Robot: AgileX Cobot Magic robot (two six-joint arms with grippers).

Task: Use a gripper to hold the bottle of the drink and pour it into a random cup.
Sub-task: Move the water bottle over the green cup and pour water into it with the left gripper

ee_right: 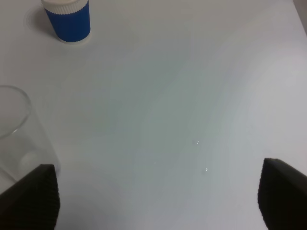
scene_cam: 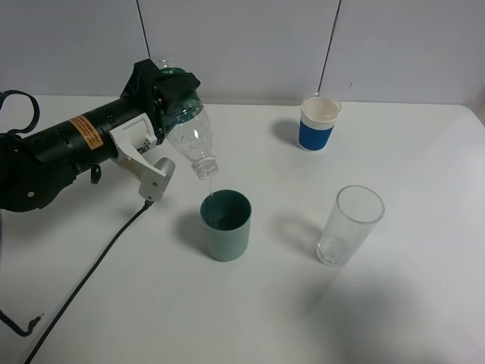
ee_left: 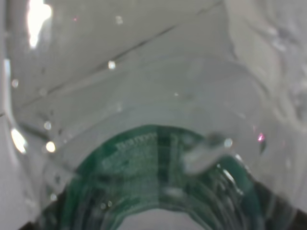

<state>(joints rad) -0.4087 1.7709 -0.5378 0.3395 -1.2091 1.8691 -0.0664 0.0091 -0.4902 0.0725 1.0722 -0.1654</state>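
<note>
Exterior high view gives us the bottle of the drink (scene_cam: 191, 133) tipped neck-down above the cup (scene_cam: 226, 225), its open mouth just over the rim, a thin thread of liquid falling inside. We judge the pour under way: gripping and tilting are done, and what is left is to finish pouring and right the bottle. The left claw (scene_cam: 173, 85) is clamped on the bottle's base end. The left wrist view is filled by clear ribbed plastic, droplets and the green label (ee_left: 158, 167). The cup is an opaque, matte teal cylinder, darker inside, with no handle. Further out on the smooth white desk (scene_cam: 409, 318) stand a white cup with blue sleeve (scene_cam: 318, 123) and a tall clear glass (scene_cam: 348, 226), both apart from the cup. The right claw (ee_right: 156, 196) hangs over bare desk, jaws wide apart, holding nothing.
</note>
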